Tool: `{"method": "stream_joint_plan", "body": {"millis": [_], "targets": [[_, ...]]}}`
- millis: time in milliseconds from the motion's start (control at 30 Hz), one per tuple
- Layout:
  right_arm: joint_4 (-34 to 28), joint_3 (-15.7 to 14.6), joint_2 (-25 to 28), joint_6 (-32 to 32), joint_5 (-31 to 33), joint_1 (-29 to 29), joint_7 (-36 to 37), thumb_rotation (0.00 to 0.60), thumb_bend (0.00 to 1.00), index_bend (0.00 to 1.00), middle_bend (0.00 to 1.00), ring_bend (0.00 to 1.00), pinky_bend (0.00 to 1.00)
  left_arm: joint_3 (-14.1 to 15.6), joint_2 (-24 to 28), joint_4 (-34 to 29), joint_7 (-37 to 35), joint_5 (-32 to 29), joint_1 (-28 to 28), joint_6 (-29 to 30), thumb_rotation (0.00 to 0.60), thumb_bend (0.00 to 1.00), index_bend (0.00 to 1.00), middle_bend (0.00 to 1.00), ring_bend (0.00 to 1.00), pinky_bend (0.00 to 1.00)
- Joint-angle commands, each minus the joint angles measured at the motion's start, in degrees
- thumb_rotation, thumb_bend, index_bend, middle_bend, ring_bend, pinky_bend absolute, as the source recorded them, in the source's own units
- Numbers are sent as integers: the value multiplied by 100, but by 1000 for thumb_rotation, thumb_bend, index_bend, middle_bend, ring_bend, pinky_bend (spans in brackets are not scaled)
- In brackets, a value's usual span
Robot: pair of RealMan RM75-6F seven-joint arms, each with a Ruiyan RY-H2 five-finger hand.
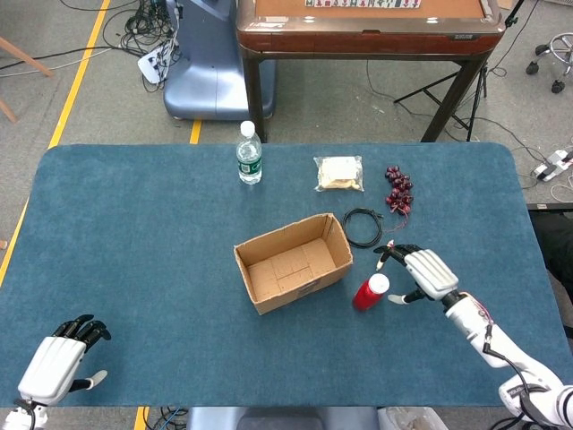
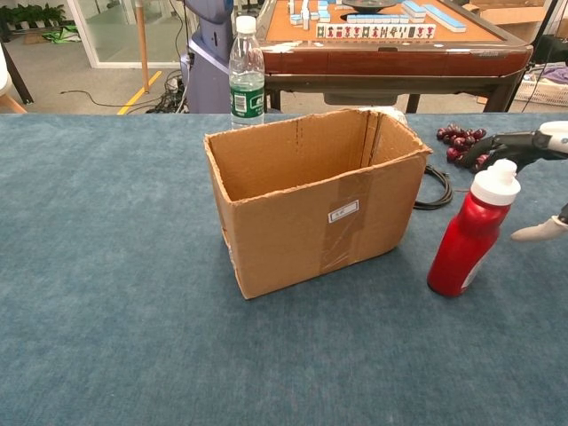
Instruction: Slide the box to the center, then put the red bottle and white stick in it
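Your right hand [image 1: 424, 273] sits just at 3 o'clock of the red bottle [image 1: 370, 292], fingers spread wide around its white cap, holding nothing. In the chest view the dark fingertips [image 2: 493, 142] reach past the cap and the thumb hangs apart on the near side; actual contact with the bottle can't be told. The bottle stands upright, just at 3 o'clock of the open cardboard box [image 1: 293, 262], which sits near table [image 1: 134, 233] center. The white stick [image 1: 385, 254] lies at 12 o'clock of the bottle, beside the black cable coil [image 1: 363, 227], its lower end near your fingertips. Your left hand [image 1: 55, 364] rests at 8 o'clock, near the table edge, fingers loosely apart, holding nothing.
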Motion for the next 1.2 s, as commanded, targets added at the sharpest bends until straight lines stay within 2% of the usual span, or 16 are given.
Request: {"method": "stream_joint_plan", "body": {"millis": [33, 567, 1200], "targets": [[37, -60, -34, -93, -29, 93, 94, 600, 0, 217, 303, 232, 263, -11, 9, -3, -7, 15, 14, 3, 600, 0, 406, 327, 188, 266], [116, -278, -130, -300, -38, 387, 416, 600, 0, 268, 348, 235, 263, -92, 46, -8, -109, 91, 79, -11, 600, 0, 406, 327, 189, 266], [286, -445, -364, -581, 41, 632, 522, 600, 0, 362, 434, 317, 271, -178, 94, -17, -180, 105, 142, 2, 600, 0, 406, 327, 190, 266]]}}
